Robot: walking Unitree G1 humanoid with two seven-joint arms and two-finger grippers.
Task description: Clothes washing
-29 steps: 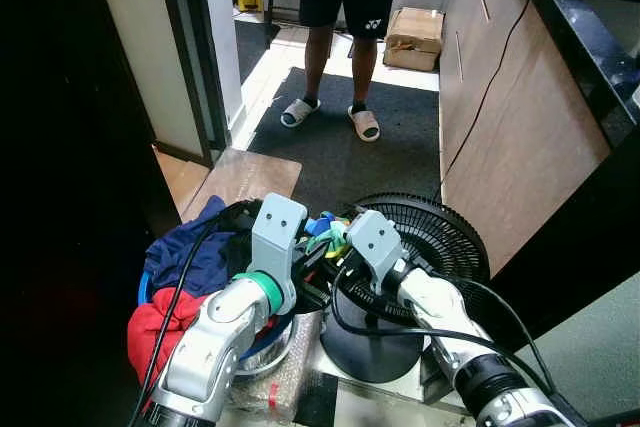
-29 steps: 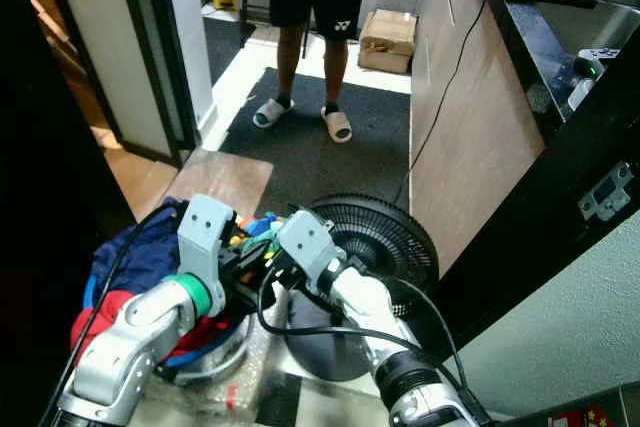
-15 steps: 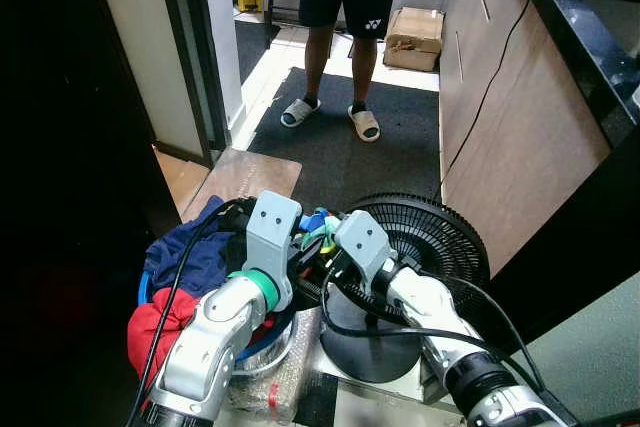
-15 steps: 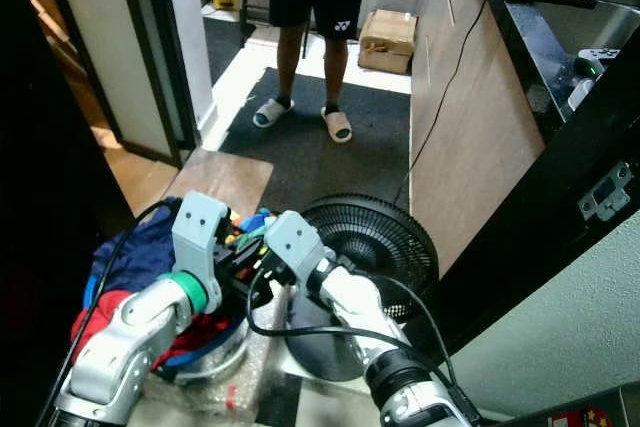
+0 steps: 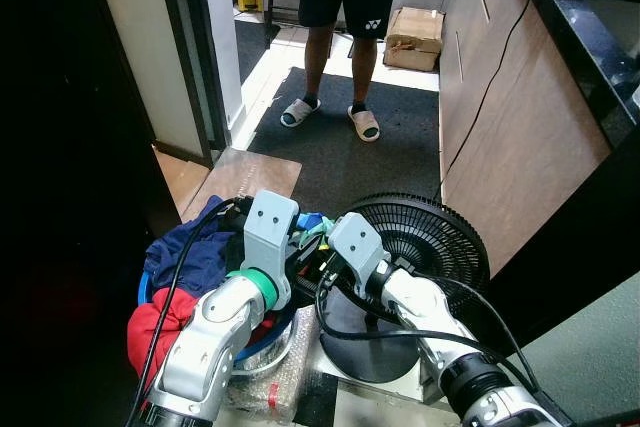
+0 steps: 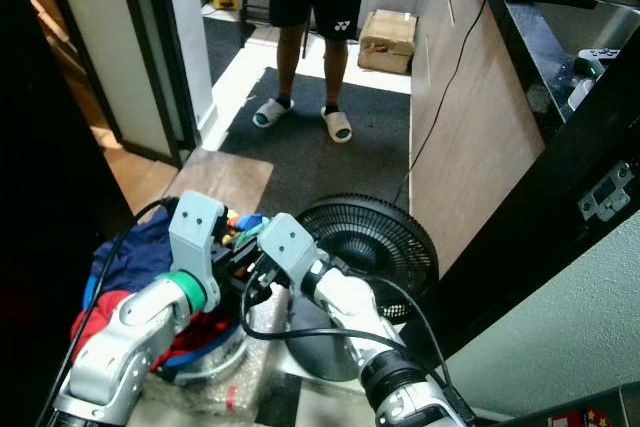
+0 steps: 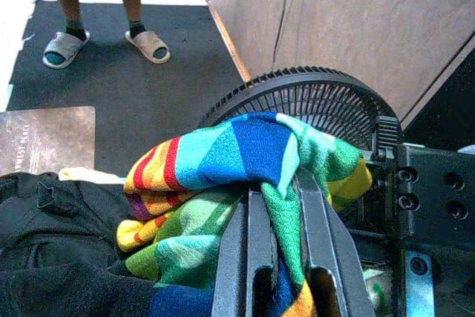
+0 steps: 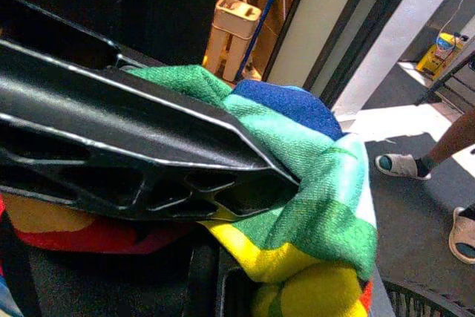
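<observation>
You have a rainbow-striped cloth (image 7: 245, 161) pinched between the two black fingers of the left gripper (image 7: 278, 257), and the right gripper (image 8: 223, 206) is pressed into the same bunch from the other side, its fingers closed on a fold of it, both poised over the laundry basket (image 5: 150, 292) just beside the black floor fan (image 5: 425, 242). Expect the cloth to be light, soft and floppy: it looks like terry weave, so it should not slip, but it will drape and trail, and loose corners could snag on the fan's grille. Take it where it is thickest, at the gathered fold, rather than by an edge. The basket is heaped full: a navy garment (image 5: 195, 247) on top, something red (image 5: 155, 332) spilling over the near rim, a dark jacket-like piece (image 7: 52, 206) beside the striped cloth. A person (image 5: 340, 7) in sandals stands on the dark mat beyond
</observation>
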